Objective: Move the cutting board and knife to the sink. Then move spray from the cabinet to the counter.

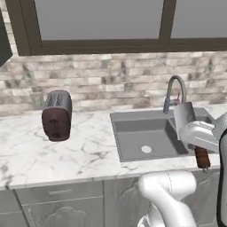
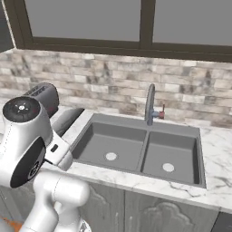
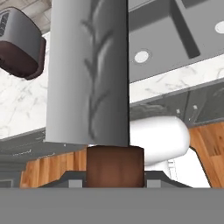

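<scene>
Claw point(image 3: 114, 181) clamps the reddish-brown handle of our broad grey-bladed cleaver knife point(image 1: 186, 122), raised at the frame's right over the grey double sink point(image 1: 146, 135); next we lower it into a basin.

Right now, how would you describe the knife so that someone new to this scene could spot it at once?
Start at the double sink set in the white marble counter. Over its right part, the gripper holds the knife upright by its reddish-brown handle. Its broad, flat grey blade points upward beside the curved faucet, unlike the rounded dark toaster far to the left.
</scene>
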Controlling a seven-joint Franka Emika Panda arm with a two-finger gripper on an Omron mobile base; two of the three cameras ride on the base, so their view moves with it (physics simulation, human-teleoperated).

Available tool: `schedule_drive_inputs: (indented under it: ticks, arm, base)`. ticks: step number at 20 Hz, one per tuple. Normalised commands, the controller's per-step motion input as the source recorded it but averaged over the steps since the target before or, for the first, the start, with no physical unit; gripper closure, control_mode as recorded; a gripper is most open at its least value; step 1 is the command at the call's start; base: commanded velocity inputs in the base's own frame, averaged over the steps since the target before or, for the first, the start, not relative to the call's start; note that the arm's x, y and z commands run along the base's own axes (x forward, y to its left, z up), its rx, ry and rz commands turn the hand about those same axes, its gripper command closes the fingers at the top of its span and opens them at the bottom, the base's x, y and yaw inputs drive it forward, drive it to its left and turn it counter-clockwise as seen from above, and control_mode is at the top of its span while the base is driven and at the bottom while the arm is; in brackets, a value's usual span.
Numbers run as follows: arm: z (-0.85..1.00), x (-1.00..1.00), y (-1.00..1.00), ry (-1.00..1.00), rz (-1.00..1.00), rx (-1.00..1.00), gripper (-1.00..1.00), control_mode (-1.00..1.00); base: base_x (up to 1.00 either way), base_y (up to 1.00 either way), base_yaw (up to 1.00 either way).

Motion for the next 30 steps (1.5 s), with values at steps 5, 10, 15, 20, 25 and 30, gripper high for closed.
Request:
schedule_drive_inputs:
  ticks: [5,10,15,20,25,30]
  arm:
    - [0.00,0.00,0.00,0.00,0.00,0.00,1.00,1.00]
    - [0.00,0.00,0.00,0.00,0.00,0.00,1.00,1.00]
    - [0.00,0.00,0.00,0.00,0.00,0.00,1.00,1.00]
    - [0.00,0.11,0.00,0.00,-0.02,0.00,1.00,-1.00]
    - [-0.21,0.44,0.02,0.07,-0.01,0.00,1.00,-1.00]
    - [-0.39,0.43,0.07,0.17,-0.05,-0.01,1.00,-1.00]
  base:
    - [0.95,-0.22,0.00]
    - [0.79,-0.30,-0.08]
    - [0.58,-0.10,-0.39]
    - [0.27,0.00,-0.09]
    - [0.00,0.00,0.00]
    - [0.00,0.00,0.00]
